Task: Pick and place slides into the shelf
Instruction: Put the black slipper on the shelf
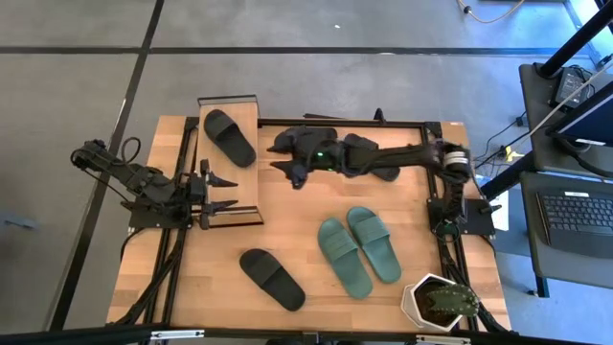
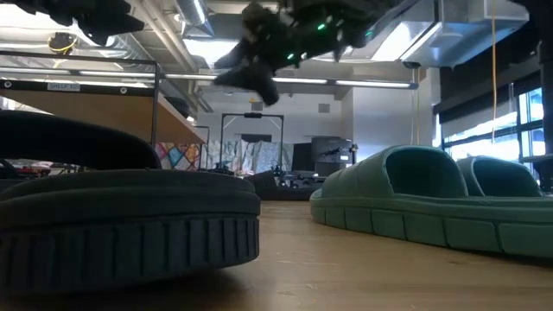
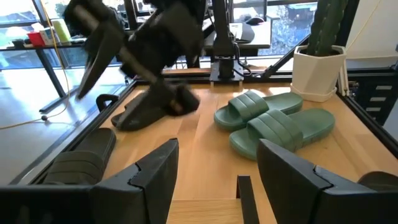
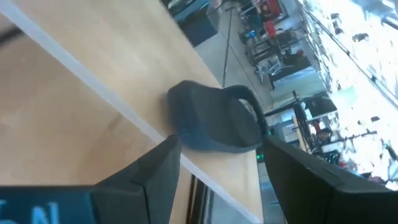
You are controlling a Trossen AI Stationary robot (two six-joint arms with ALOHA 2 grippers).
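Note:
The shelf (image 1: 244,113) stands at the table's far left, and one black slide (image 1: 230,137) lies flat on its top board. My right gripper (image 1: 282,159) reaches across the far side of the table toward the shelf. It is open with nothing between its fingers; its wrist view shows that slide (image 4: 214,124) on the board ahead. Under its arm a black slide (image 1: 375,159) rests on the table. The teal pair (image 1: 359,249) lies side by side at mid-right, and another black slide (image 1: 271,278) lies near the front. My left gripper (image 1: 222,193) waits open beside the shelf.
A white pot with a cactus (image 1: 439,302) stands at the near right corner. Bare tabletop lies between the shelf and the teal pair. Black frame rails run along the table's left and right sides.

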